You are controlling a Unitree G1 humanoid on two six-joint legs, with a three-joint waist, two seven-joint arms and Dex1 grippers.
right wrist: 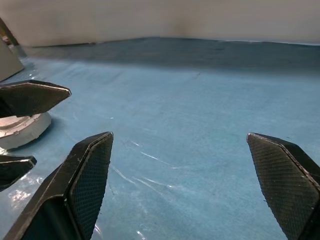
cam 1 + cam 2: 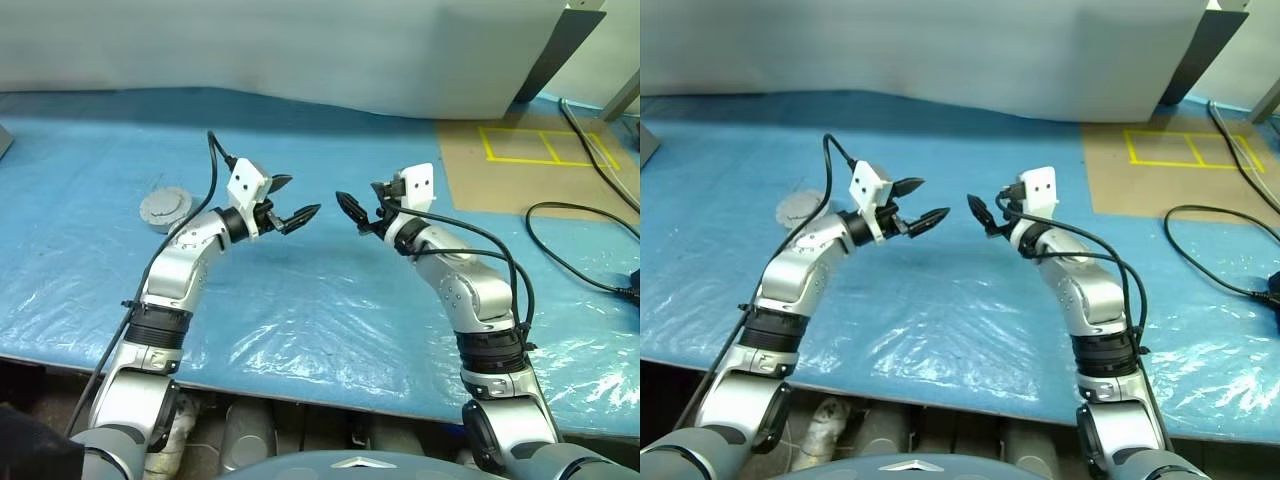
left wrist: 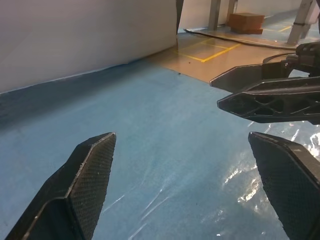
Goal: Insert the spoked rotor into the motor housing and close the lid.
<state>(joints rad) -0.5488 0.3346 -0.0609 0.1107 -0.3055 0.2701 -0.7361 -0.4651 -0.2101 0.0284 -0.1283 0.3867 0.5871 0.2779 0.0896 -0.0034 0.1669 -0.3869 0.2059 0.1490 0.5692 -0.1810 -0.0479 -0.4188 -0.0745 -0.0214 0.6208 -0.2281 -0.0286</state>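
**Q:** Housing first — where does the motor housing sit from your head view?

**A:** A round grey piece (image 2: 165, 209) lies on the blue sheet (image 2: 330, 300), off to the outer side of my left pincer (image 2: 285, 203) and a little behind its tips. It looks closed, with a plain grey top, so I take it as the motor housing with the lid on; I cannot see inside, so whether the spoked rotor is seated there I cannot tell. My right pincer (image 2: 362, 210) faces the left one, near but not touching. Both hover above the sheet, fingers spread, holding nothing.

**Q:** And the left wrist view?

**A:** My left fingers (image 3: 85, 185) stand wide apart over bare blue sheet. Ahead of them are the right pincer's black fingers (image 3: 270, 100), with nothing between us.

**Q:** The right wrist view?

**A:** My right fingers (image 1: 87, 180) are wide apart too. Beyond them I see the left pincer's fingers, and behind those a pale edge of the round piece (image 1: 22, 131) resting flat on the sheet.

**Q:** Which step is in hand?

**A:** By my judgement, either the work is finished or not begun. If begun afresh, my left pincer must turn outward to that piece.
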